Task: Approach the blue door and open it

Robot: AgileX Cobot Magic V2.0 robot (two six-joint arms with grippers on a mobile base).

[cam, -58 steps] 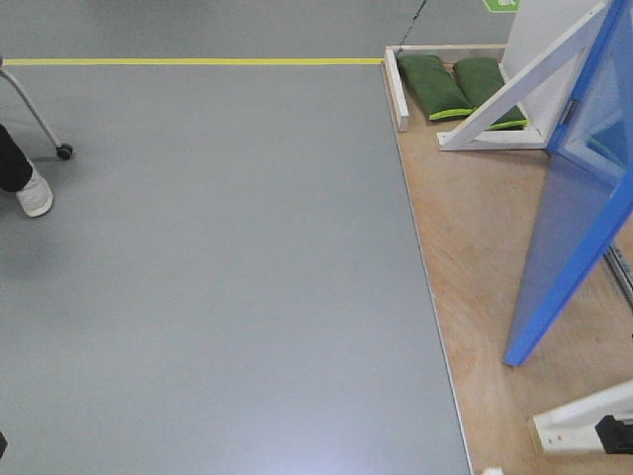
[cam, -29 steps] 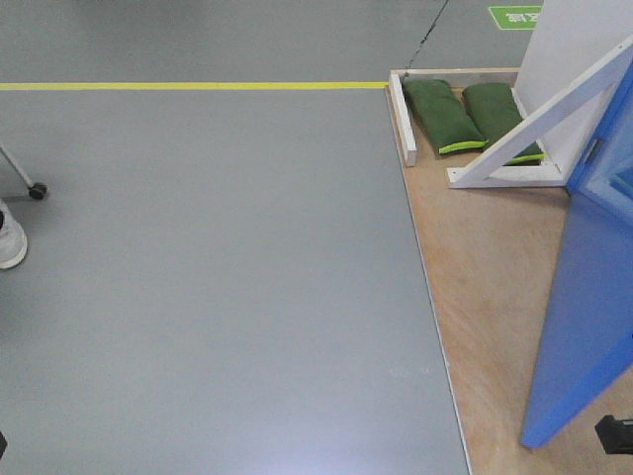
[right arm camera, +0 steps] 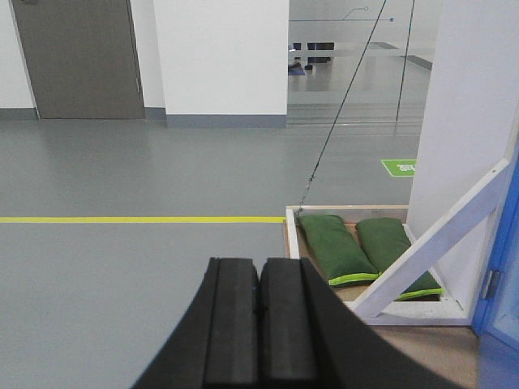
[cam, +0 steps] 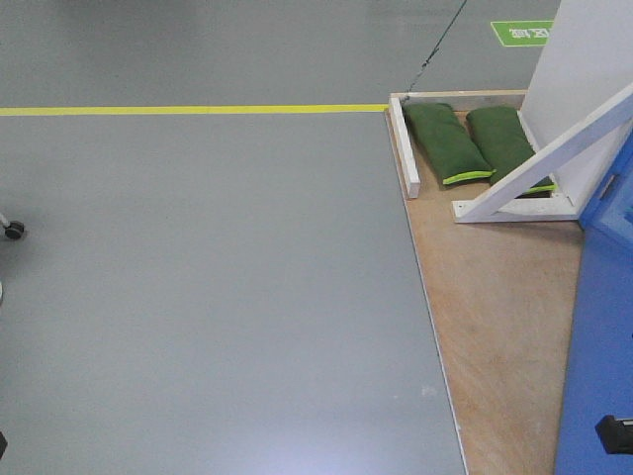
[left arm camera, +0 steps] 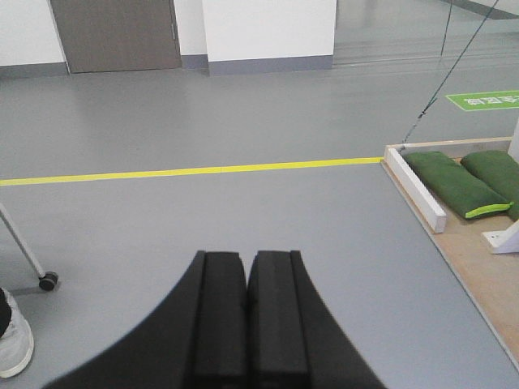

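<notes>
Far right: blue door [cam: 601, 327], glossy flat panel, cropped by frame.

Ahead and to the right of the right gripper [right arm camera: 259, 271] — two green sandbags [right arm camera: 328, 243] side by side on a plywood platform [cam: 495, 327], touching a white diagonal brace [right arm camera: 422, 250]; a yellow floor line [right arm camera: 138, 220] runs ahead-left.

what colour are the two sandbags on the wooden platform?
The sandbags are dark green with a lime-green edge; clearest in the front-facing view.
</notes>
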